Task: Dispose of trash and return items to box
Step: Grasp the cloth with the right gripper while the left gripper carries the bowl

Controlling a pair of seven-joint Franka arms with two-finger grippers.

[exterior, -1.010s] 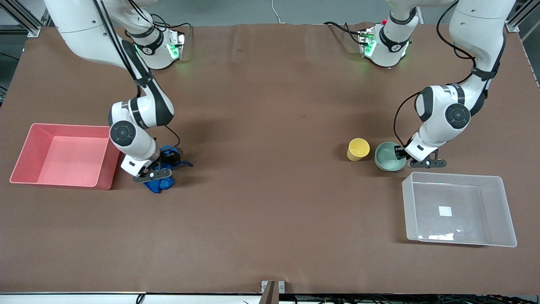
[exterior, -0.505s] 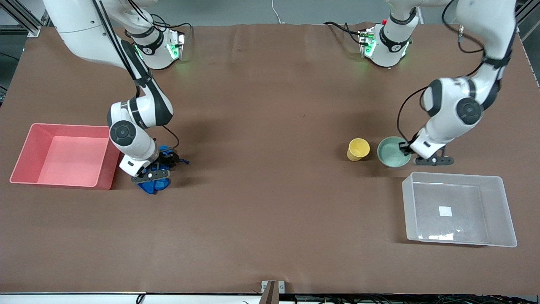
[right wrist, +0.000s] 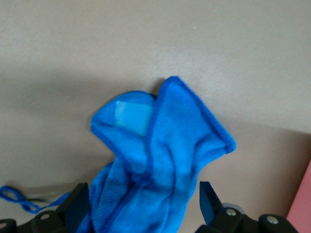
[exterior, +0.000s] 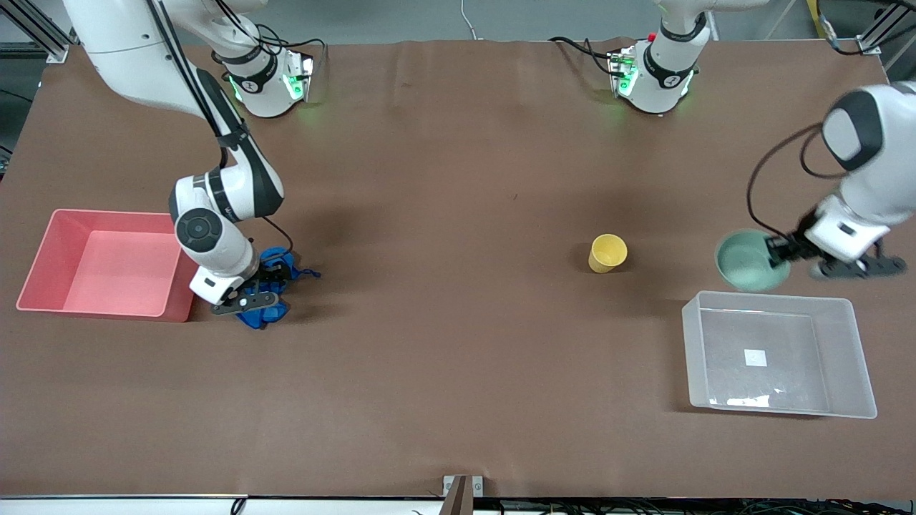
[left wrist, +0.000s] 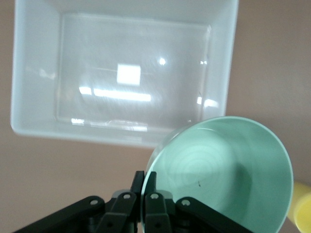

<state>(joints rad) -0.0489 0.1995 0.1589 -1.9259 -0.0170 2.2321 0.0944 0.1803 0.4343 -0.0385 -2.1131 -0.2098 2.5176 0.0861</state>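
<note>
The mint-green bowl (exterior: 748, 261) is off the table, tilted, over the brown mat just beside the clear plastic tub (exterior: 862, 372). My left gripper (exterior: 776, 250) is shut on its rim, one finger inside and one outside; the left wrist view shows this grip (left wrist: 144, 182) on the bowl (left wrist: 228, 170) with the tub (left wrist: 29, 128) below. The yellow cup (exterior: 608, 252) stands upright on the mat. My right gripper (exterior: 266, 277) is low over the blue rag (exterior: 261, 311), fingers apart on either side of it (right wrist: 144, 204). The rag (right wrist: 160, 160) lies bunched with its string (right wrist: 19, 200) trailing.
The pink bin (exterior: 107, 212) sits at the right arm's end of the table, right beside the rag; its edge shows in the right wrist view (right wrist: 302, 204). The tub has a white label (exterior: 755, 357) on its bottom.
The left gripper lifted the bowl off the mat and carried it away from the cup toward the left arm's end, beside the tub. The right gripper shifted slightly toward the pink bin over the rag.
</note>
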